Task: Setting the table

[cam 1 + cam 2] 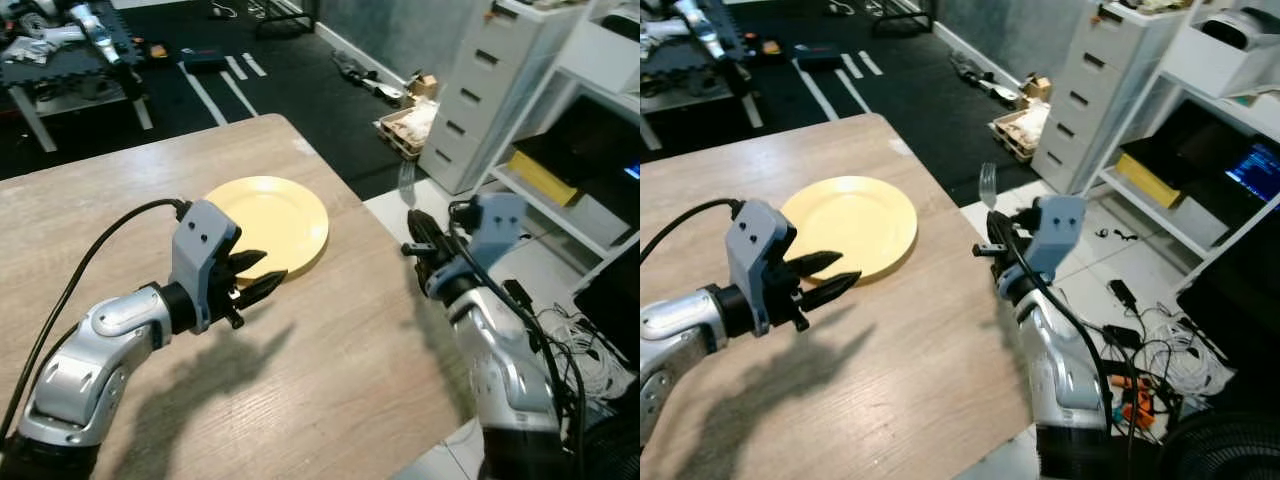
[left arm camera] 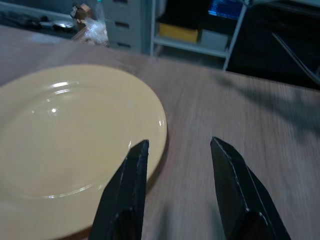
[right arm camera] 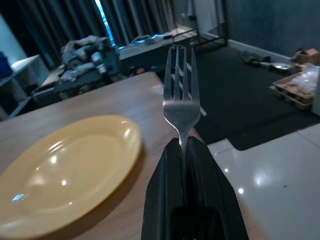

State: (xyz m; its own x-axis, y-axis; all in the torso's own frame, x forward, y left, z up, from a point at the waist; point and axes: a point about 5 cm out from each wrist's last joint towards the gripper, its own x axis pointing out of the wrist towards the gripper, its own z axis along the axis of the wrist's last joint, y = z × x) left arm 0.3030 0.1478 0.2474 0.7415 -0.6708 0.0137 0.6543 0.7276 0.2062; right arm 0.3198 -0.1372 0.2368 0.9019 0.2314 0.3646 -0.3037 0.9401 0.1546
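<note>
Here a yellow plate (image 1: 272, 222) lies flat on the wooden bench (image 1: 330, 370), near the bench's far right corner. The left gripper (image 1: 262, 272) hovers just at the plate's near rim, jaws apart w/ nothing between them. The left wrist view shows what the head views don't: one black finger (image 2: 131, 175) sits over the plate's edge, the other (image 2: 235, 175) over bare wood beside the plate.

The right gripper (image 1: 992, 240) is off the bench's right edge, level w/ the plate, jaws clamped together on a metal fork (image 1: 987, 186). In the eye views the fork is only a pale, thin sliver standing up from the gripper. The right wrist view gives it clearly: fork (image 3: 180, 102) upright, tines up, handle pinched between the fingers, plate (image 3: 70, 165) beyond it on the bench.

Past the plate, beyond the bench, a grey drawer unit (image 1: 490, 90) stands on the floor.
</note>
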